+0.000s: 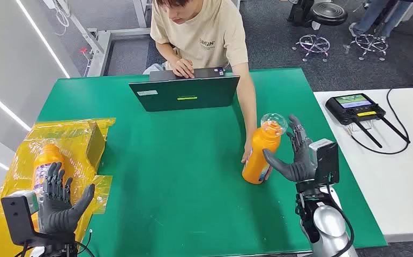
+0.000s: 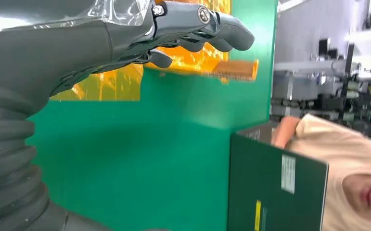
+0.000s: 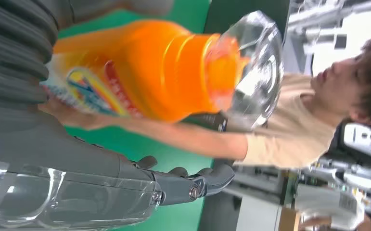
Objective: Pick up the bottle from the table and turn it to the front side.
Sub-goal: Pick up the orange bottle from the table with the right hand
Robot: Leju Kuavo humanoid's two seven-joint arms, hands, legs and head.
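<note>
An orange bottle (image 1: 261, 152) with a clear domed cap stands upright on the green table (image 1: 172, 182), right of centre. A person's hand (image 1: 246, 156) touches its far-left side. My right hand (image 1: 296, 155) is just to the bottle's right, fingers spread and thumb reaching toward its body, holding nothing. In the right wrist view the bottle (image 3: 149, 72) shows blurred and close, with my right hand (image 3: 125, 178) apart from it. My left hand (image 1: 59, 201) hovers open at the near left over a yellow bag, also seen as the left hand (image 2: 125, 38) in its wrist view.
The yellow plastic bag (image 1: 70, 131) at the left holds a second orange bottle (image 1: 47, 160) and a cardboard box (image 1: 94, 140). A person (image 1: 204, 32) sits at the far edge behind a green laptop (image 1: 185, 93). A controller (image 1: 354, 107) lies on the white table to the right.
</note>
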